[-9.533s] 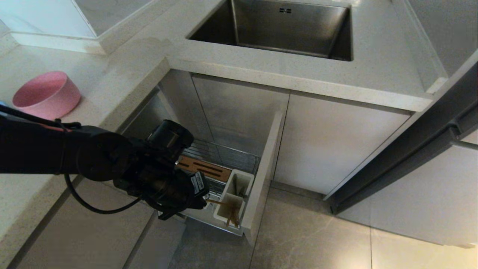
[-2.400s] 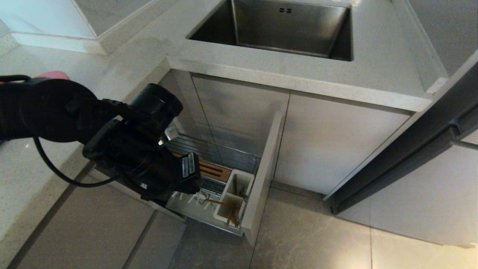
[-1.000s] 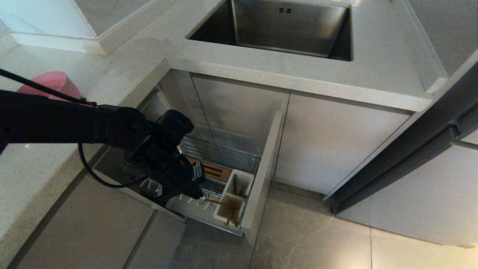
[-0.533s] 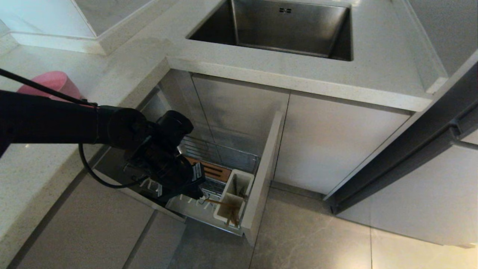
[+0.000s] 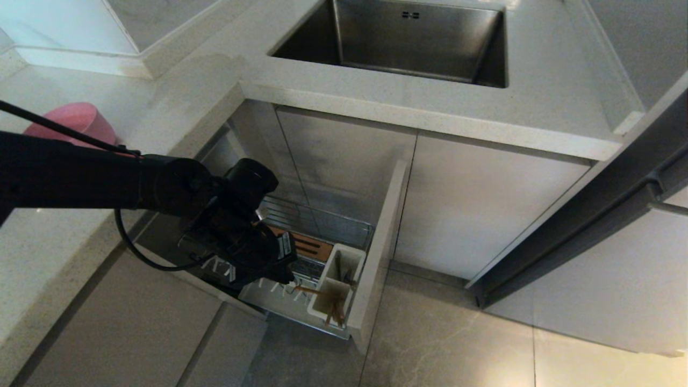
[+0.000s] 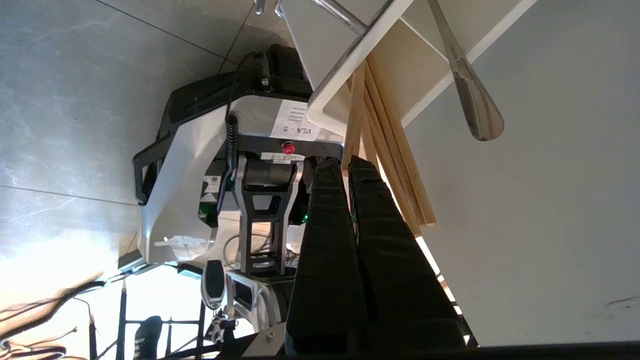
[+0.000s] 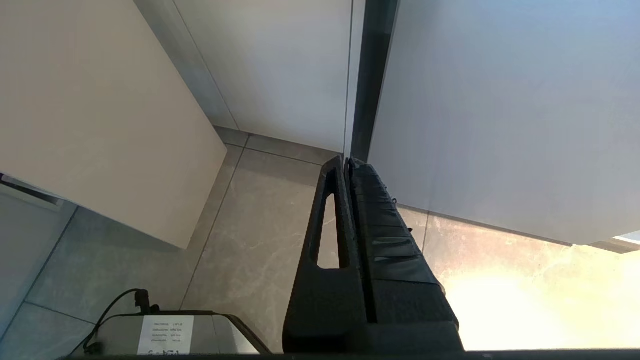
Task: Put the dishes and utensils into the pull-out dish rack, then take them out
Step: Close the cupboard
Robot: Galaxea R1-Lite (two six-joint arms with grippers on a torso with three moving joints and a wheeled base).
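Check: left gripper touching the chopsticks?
Cannot tell. In the left wrist view, the shut left gripper overlaps the chopsticks, and no clear gap or contact shows.

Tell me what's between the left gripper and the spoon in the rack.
The chopsticks, leaning out of the white cup, stand between the shut left gripper and the spoon; the left wrist view shows it.

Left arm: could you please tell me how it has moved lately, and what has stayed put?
The left gripper, raised above the rack about two seconds ago, has come back down beside the chopsticks, shut, with nothing visibly held. The chopsticks, spoon, rack and bowl have not moved. The right gripper hangs shut, parked.
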